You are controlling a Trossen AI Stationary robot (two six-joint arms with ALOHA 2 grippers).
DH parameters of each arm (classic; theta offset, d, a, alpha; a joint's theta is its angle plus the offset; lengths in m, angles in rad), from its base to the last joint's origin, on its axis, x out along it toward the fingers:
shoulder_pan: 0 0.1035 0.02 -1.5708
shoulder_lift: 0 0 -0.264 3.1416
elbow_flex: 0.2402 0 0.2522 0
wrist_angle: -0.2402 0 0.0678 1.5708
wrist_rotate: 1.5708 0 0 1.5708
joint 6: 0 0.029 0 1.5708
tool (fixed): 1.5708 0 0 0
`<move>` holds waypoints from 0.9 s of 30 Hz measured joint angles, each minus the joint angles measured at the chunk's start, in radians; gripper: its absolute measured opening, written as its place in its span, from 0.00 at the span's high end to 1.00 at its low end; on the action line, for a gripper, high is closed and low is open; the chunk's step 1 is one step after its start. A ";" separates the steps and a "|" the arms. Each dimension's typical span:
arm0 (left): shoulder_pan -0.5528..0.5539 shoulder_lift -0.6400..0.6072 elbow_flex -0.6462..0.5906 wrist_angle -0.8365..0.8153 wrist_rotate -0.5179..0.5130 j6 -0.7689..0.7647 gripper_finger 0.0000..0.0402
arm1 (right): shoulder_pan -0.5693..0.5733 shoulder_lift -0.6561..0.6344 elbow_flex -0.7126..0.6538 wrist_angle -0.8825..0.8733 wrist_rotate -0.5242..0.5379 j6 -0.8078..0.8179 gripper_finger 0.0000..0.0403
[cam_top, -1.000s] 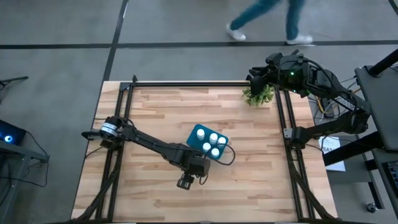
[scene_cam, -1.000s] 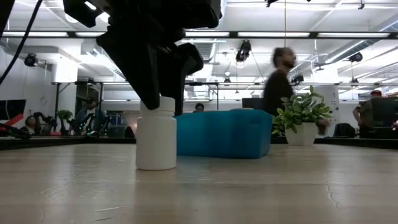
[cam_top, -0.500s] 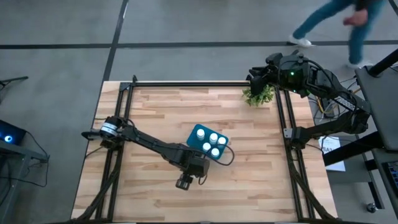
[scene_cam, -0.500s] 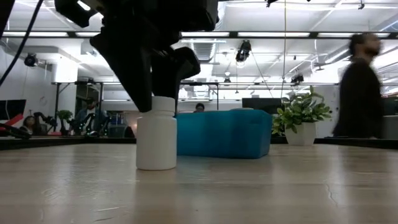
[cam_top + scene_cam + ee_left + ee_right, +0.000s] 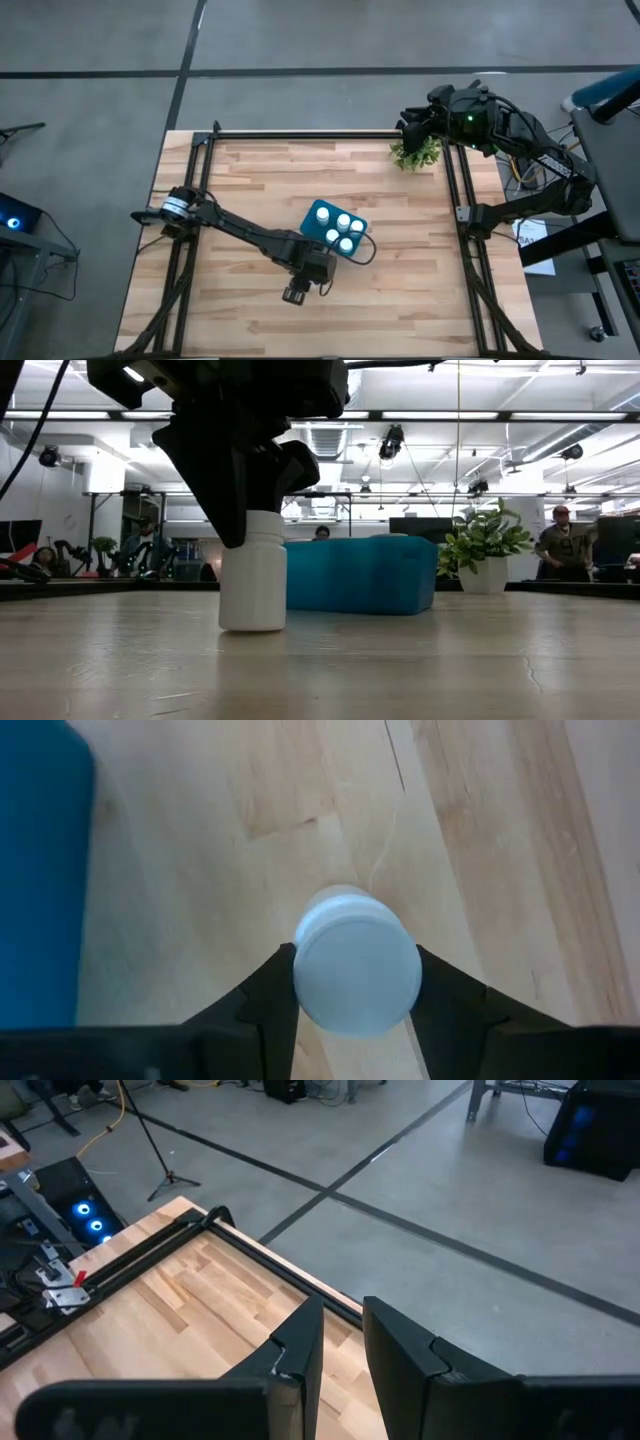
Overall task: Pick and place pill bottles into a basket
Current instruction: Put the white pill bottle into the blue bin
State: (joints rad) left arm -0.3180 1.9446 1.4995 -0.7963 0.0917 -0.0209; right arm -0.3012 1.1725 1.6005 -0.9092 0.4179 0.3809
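A white pill bottle (image 5: 253, 585) stands upright on its base on the wooden table, on the near side of the teal-blue basket (image 5: 322, 216). My left gripper (image 5: 295, 294) is right above it, its fingers closed against the round cap (image 5: 356, 965). The gripper hides the bottle in the high view. Several more white bottles (image 5: 343, 224) stand inside the basket. My right gripper (image 5: 344, 1342) hangs at the table's far right corner above the plant, its fingers a narrow gap apart and empty. My left gripper pinches the bottle's cap at its two opposite sides (image 5: 300, 982) between its two fingers. The fingers (image 5: 262, 1010) come from above, pointing down. The bottle stands upright with its base (image 5: 252, 626) on the table.
A green potted plant (image 5: 415, 153) stands at the far right corner. Black frame rails (image 5: 455, 190) run along the table's left, right and far edges. Bare wood lies toward the table's near and left sides. A person (image 5: 562, 545) stands in the room beyond the table.
My left gripper has gone down a little over the bottle, and its fingers have closed on the sides of the cap. The bottle has stayed standing in place. A person has walked past beyond the far edge.
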 joint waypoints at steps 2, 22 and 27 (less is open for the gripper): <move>0.000 0.000 0.006 -0.009 0.000 -0.001 0.65 | 0.000 0.000 0.000 0.000 0.000 0.001 0.83; 0.092 -0.119 0.058 -0.186 -0.092 0.010 0.65 | -0.001 -0.001 0.000 0.011 0.001 0.004 0.83; 0.152 -0.156 0.056 -0.202 -0.102 0.031 0.65 | -0.001 -0.001 0.000 0.015 0.002 0.009 0.83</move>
State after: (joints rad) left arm -0.1660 1.7882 1.5555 -0.9982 -0.0101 0.0099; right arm -0.3019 1.1717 1.6005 -0.8938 0.4202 0.3895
